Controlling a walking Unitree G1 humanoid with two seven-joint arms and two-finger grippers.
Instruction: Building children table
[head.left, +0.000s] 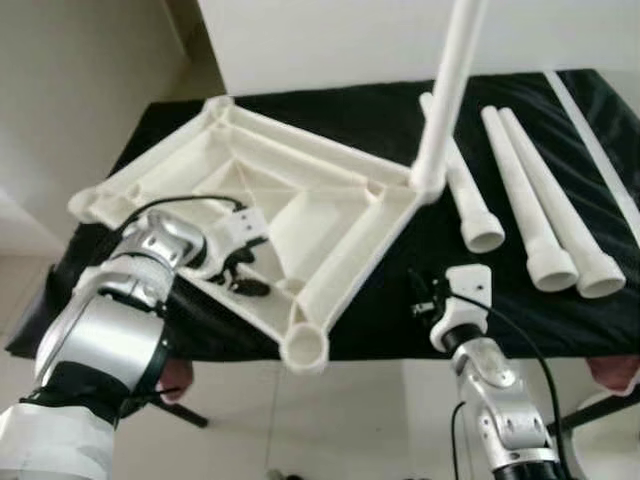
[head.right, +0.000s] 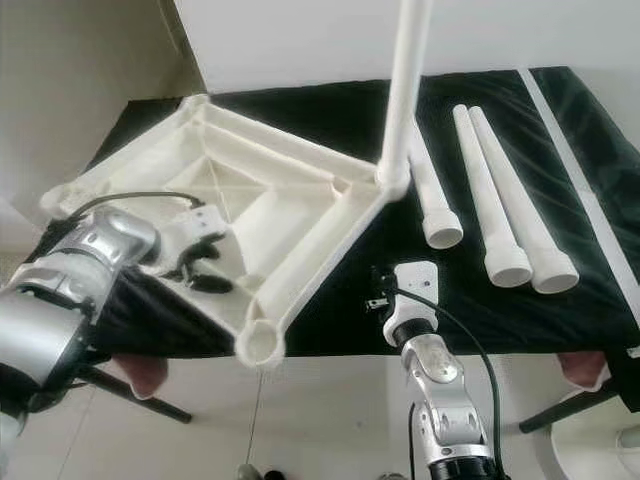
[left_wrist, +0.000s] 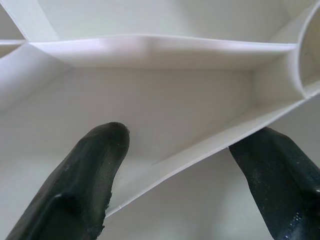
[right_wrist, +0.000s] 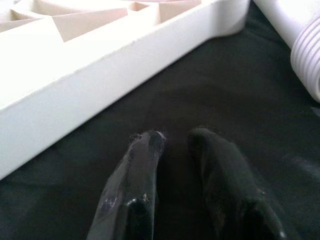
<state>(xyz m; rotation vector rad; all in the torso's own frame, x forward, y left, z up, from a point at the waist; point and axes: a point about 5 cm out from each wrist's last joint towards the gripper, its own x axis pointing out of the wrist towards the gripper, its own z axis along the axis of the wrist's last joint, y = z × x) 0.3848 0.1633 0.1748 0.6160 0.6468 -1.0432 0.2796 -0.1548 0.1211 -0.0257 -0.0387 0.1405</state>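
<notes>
The white tabletop (head.left: 300, 215) lies upside down on the black-draped work surface (head.left: 400, 260), one leg (head.left: 445, 95) already standing in its far corner socket. Three loose legs (head.left: 540, 205) lie just beside it on the robot's right. The left gripper (left_wrist: 200, 165) straddles an inner rib (left_wrist: 200, 150), fingers apart on either side. The right gripper (right_wrist: 172, 140) rests near the tabletop's edge, fingers nearly closed on nothing. Recommended practice: steady the tabletop by that rib while the free gripper fetches the nearest leg for the near corner socket (head.left: 304, 347).
</notes>
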